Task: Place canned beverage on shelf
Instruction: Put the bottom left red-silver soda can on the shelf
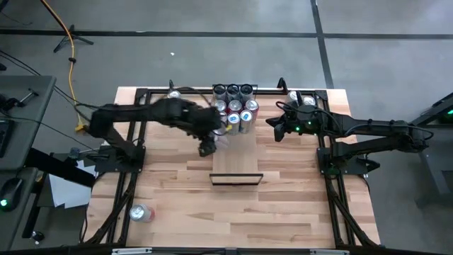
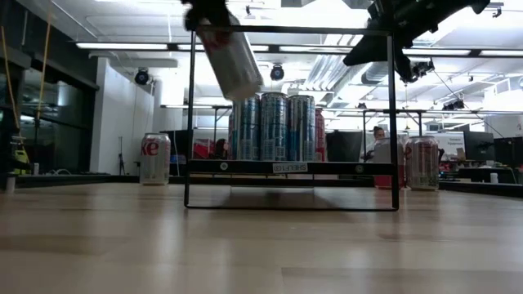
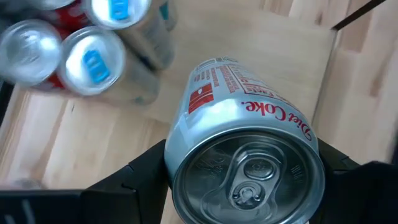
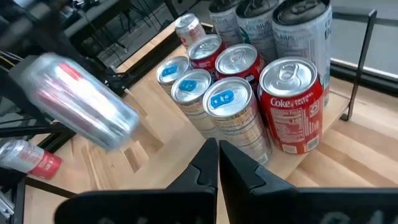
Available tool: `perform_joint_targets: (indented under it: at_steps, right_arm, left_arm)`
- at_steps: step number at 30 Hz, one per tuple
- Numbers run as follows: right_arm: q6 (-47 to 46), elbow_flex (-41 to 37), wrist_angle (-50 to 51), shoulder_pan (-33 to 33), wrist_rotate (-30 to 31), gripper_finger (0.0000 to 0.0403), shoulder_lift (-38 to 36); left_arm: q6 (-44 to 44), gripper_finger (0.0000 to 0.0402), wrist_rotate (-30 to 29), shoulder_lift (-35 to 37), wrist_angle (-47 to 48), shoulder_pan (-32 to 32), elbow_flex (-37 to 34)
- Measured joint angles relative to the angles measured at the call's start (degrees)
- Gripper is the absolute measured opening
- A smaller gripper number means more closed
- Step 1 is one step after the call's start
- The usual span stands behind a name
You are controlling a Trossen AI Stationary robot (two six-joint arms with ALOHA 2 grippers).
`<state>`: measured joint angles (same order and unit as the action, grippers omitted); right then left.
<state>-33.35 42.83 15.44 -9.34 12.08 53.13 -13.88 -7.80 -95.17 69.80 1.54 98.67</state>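
Note:
My left gripper (image 1: pixel 207 146) is shut on a silver Diet Coke can (image 3: pixel 249 149), which it holds in the air over the left side of the shelf (image 1: pixel 237 161). The shelf is a pale wood panel with a black bar at its near end. In the low view the can (image 2: pixel 233 59) hangs tilted above the shelf. Several cans (image 1: pixel 236 108) stand upright on the shelf's far end. My right gripper (image 4: pixel 218 158) is shut and empty; it hovers to the right of those cans (image 1: pixel 277 129). My left gripper pinches the can's side wall just below its top rim (image 3: pixel 177 155) between its two fingers, one on each side. The fingers come from above, slanting down. The can is lifted clear and hangs tilted below the fingers (image 2: pixel 208 12), its bottom end lowest.
A red-and-silver can (image 1: pixel 141 212) stands upright at the table's near left. One can stands at the far left (image 1: pixel 173 92) and two at the far right (image 1: pixel 303 99). Black rail frames (image 1: pixel 134 149) run along both sides of the table. Bare wood lies in front of the shelf.

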Motion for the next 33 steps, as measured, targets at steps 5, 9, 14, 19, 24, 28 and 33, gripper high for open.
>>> perform_joint_targets:
  at_steps: [5,9,14,19,24,28,33]
  right_arm:
    - [1.97,0.0,0.26,0.0,0.0,0.0,-0.96]
    - [3.84,0.0,0.22,0.0,0.0,0.0,-1.17]
    - [5.78,0.0,0.31,0.0,1.11,0.0,-1.17]
    - [5.82,0.0,0.51,0.0,2.76,0.0,-1.17]
    - [5.13,0.0,0.64,0.0,2.82,0.0,-1.17]
    - [4.91,0.0,0.64,0.0,2.82,0.0,-1.17]
    - [4.91,0.0,0.64,0.0,2.82,0.0,-1.17]
  left_arm:
    - [2.71,0.0217,1.21,-7.94,1.58,-0.02,4.08]
    - [4.03,0.0217,2.22,-12.46,2.12,-0.02,4.79]
    - [4.62,0.0232,2.17,-16.44,2.36,0.25,4.88]
    - [5.13,0.0233,2.09,-17.91,2.36,0.74,5.03]
    - [5.29,0.024,2.1,-18.1,2.27,0.83,5.06]
    - [6.04,0.0253,2.1,-18.1,1.97,0.85,5.03]
    - [6.98,0.026,2.05,-18.1,2.1,0.85,4.99]
